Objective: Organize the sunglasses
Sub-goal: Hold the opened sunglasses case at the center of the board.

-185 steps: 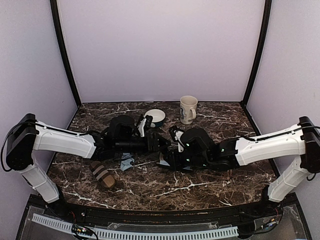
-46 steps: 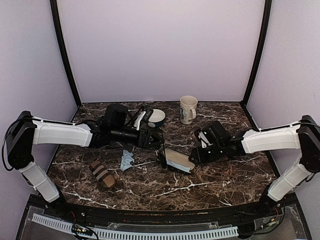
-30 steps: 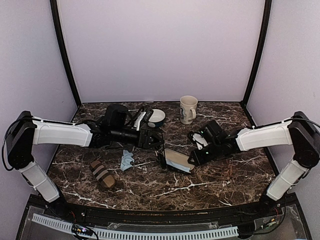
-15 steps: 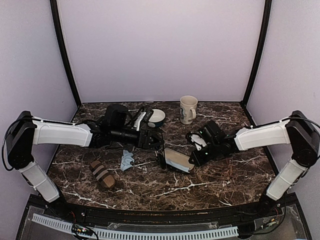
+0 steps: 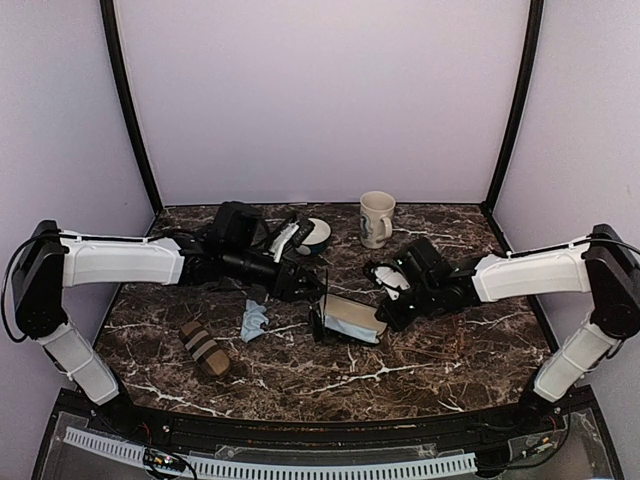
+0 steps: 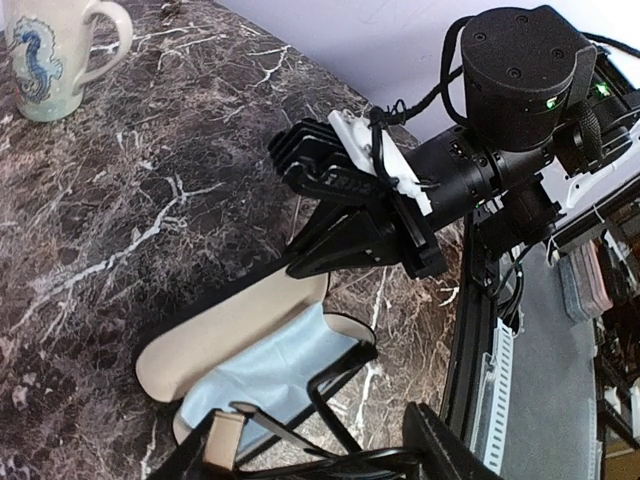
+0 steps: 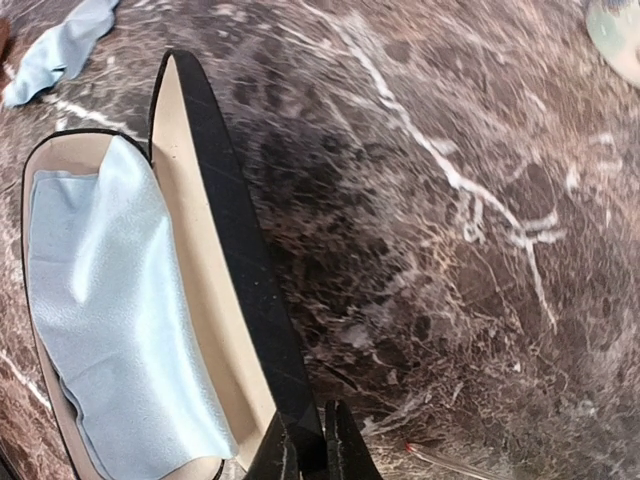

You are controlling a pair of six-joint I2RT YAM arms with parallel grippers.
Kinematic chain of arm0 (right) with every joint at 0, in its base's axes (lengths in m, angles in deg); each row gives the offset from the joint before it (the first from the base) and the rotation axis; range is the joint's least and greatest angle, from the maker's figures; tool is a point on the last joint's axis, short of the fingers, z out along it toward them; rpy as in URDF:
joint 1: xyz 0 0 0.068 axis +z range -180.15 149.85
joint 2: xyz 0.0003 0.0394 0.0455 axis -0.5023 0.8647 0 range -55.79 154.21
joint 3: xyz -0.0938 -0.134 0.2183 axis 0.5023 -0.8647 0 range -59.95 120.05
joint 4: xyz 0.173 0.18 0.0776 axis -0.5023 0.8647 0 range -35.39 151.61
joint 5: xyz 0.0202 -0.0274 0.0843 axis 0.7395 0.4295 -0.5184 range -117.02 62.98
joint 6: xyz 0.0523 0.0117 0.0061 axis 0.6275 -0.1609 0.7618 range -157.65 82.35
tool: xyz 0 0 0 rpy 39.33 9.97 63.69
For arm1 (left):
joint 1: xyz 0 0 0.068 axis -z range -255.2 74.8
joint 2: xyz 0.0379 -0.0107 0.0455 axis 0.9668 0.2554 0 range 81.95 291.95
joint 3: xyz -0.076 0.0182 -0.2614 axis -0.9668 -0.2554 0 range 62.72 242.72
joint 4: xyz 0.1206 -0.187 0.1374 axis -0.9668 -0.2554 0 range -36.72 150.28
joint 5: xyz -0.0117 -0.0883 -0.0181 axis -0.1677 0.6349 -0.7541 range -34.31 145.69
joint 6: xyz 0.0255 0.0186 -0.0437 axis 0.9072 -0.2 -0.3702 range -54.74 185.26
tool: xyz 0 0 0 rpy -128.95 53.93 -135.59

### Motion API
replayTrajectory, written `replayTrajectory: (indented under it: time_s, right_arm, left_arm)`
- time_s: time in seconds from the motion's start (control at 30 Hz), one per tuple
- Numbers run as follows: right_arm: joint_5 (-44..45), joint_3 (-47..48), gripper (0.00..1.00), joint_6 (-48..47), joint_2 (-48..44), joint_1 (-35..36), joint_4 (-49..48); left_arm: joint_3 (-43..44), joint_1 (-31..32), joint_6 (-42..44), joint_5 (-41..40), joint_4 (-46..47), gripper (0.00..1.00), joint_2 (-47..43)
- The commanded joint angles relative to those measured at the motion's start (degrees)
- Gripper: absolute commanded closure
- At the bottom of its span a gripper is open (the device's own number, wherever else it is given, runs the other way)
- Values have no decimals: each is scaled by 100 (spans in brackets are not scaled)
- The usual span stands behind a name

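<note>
Right wrist view: right claw pinches the open case rim, apparently steadying it; left wrist view: left claw grips sunglasses, which next need lowering onto the cloth.

Seen from above, the left arm rises from its base at 8 o'clock, bends at the elbow and stretches toward 3 o'clock, its black wrist dipping toward 4 o'clock. The left gripper has its fingers apart; whether they grip anything is unclear. The right arm mirrors it, reaching toward 9 o'clock. The right gripper points down, fingers pinched together on the wall of a case.
</note>
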Motion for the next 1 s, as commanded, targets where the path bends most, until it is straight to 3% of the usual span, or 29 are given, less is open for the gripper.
replayTrajectory:
  time_s: [0.0, 0.37, 0.7, 0.97]
  right_arm:
    - [275, 64, 97, -668, -322, 223, -492]
    - [286, -138, 100, -1827, -346, 283, -1174]
    - [-3, -26, 100, -1997, 6, 295, -1311]
    - [50, -17, 100, -1978, 50, 300, -1295]
  left_arm:
    - [464, -22, 971, 273, -877, 62, -91]
    - [406, -4, 1946, 332, -1383, 63, -382]
    - [1019, 110, 2411, -627, -2113, 64, 140]
    - [1085, 351, 2580, -1123, -2376, 64, 51]
